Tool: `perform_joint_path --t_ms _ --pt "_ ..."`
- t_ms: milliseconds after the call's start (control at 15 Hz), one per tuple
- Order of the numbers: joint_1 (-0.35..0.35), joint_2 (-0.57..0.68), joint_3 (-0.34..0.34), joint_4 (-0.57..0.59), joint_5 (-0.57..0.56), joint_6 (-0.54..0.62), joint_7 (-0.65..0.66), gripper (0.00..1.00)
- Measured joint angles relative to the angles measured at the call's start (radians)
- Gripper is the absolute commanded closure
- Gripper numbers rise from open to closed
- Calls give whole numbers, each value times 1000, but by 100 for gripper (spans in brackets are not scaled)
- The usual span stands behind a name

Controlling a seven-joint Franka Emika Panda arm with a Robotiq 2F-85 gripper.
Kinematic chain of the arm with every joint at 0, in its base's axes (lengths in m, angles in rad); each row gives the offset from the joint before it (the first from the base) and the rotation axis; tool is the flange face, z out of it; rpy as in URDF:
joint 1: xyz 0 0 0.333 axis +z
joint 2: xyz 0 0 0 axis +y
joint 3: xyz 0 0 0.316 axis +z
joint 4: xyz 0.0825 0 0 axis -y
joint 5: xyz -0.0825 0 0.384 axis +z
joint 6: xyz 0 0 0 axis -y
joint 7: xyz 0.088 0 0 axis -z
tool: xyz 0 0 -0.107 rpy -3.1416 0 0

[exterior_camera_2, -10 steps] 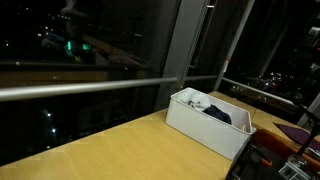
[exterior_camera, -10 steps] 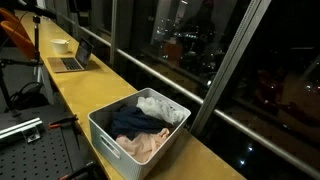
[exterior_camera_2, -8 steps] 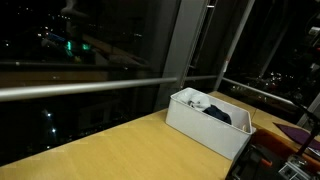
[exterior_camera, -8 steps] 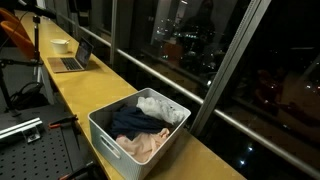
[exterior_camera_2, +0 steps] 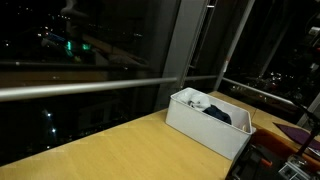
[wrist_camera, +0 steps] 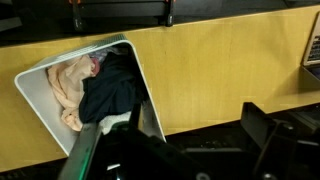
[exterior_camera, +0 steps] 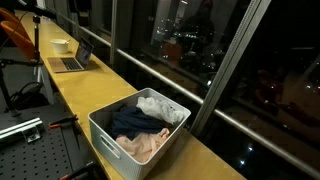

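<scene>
A white bin point(exterior_camera: 100, 132) stands on the long wooden counter point(exterior_camera: 75, 88) by the dark window. It holds a white cloth point(exterior_camera: 160, 107), a dark navy garment point(exterior_camera: 133, 122) and a beige-pink garment point(exterior_camera: 140, 146). From the opposite side in an exterior view the bin point(exterior_camera_2: 205, 125) shows a dark garment at its top. In the wrist view my gripper point(wrist_camera: 185, 128) hangs high above the counter's front edge, open, with nothing between its fingers. The bin point(wrist_camera: 148, 100) lies to its upper left, with the beige garment point(wrist_camera: 68, 85) and the dark garment point(wrist_camera: 110, 90) inside. The arm is partly visible at the edge of each exterior view.
An open laptop point(exterior_camera: 72, 60) and a pale bowl point(exterior_camera: 61, 45) sit farther along the counter. A metal railing point(exterior_camera_2: 90, 88) runs along the window. A perforated metal table point(exterior_camera: 30, 150) with a clamp stands below the counter's edge, and an orange chair point(exterior_camera: 14, 34) at the far end.
</scene>
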Motion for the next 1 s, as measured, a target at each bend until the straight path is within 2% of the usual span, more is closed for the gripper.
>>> perform_joint_path --t_ms 267,400,733,1000 --pt "0 10 3 1 -4 5 -8 0" --pt "0 28 4 6 -14 46 -33 0" --pt "0 143 5 38 -67 250 -97 0" --pt "0 312 14 97 -123 416 -111 0"
